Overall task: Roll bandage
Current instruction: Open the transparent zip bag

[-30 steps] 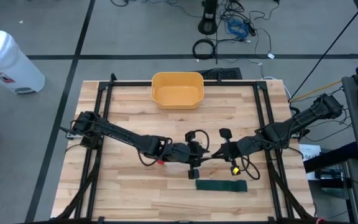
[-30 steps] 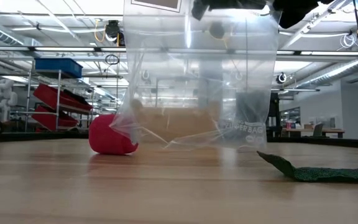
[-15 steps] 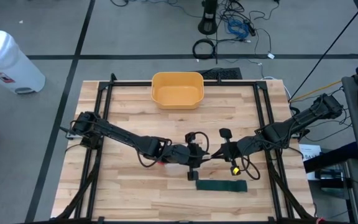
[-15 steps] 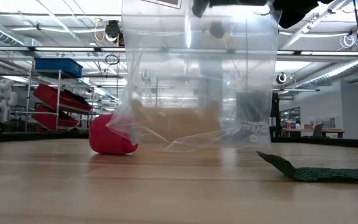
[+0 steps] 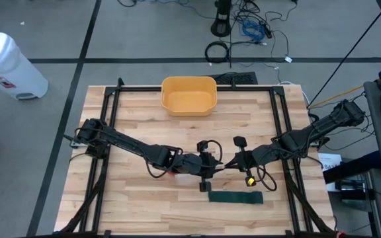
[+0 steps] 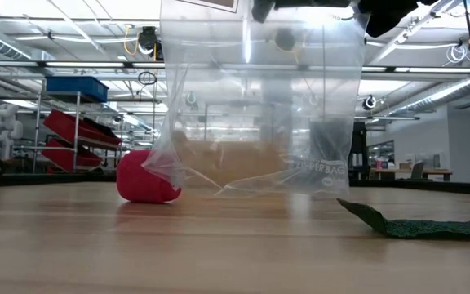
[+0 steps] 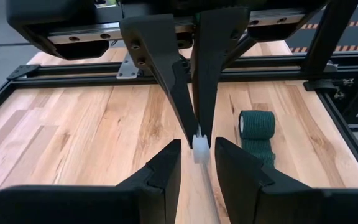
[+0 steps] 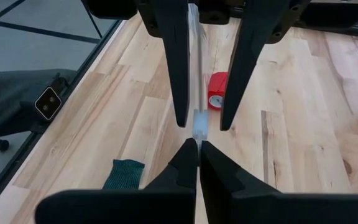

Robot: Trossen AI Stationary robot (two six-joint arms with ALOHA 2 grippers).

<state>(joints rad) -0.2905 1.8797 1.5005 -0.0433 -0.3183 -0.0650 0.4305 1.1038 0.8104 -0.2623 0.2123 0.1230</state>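
A clear plastic zip bag [image 6: 259, 106] hangs upright over the table's middle. My right gripper [image 8: 194, 144] is shut on its top edge. My left gripper [image 7: 197, 163] is open and faces the right one, with one finger on either side of the same edge; I cannot tell whether it touches. A red bandage roll [image 6: 147, 181] lies on the table beside the bag and also shows in the right wrist view [image 8: 216, 90]. A dark green bandage [image 5: 235, 197] lies flat nearer the front edge, its rolled end [image 7: 257, 123] resting on the wood. My right gripper pinches the bag's top edge at its white closure strip [image 8: 198, 127] between its two fingers. The fingers come slanting down from the table's right side. The bag hangs straight down below them, and its lower end [image 6: 243, 186] is at about table height.
A yellow bowl [image 5: 188, 96] stands at the far middle of the table. A black frame [image 5: 111, 99] runs along the table's sides. Bare wood lies at the front left [image 5: 124, 205].
The bag's lower part has swayed a little. Both grippers have kept their places.
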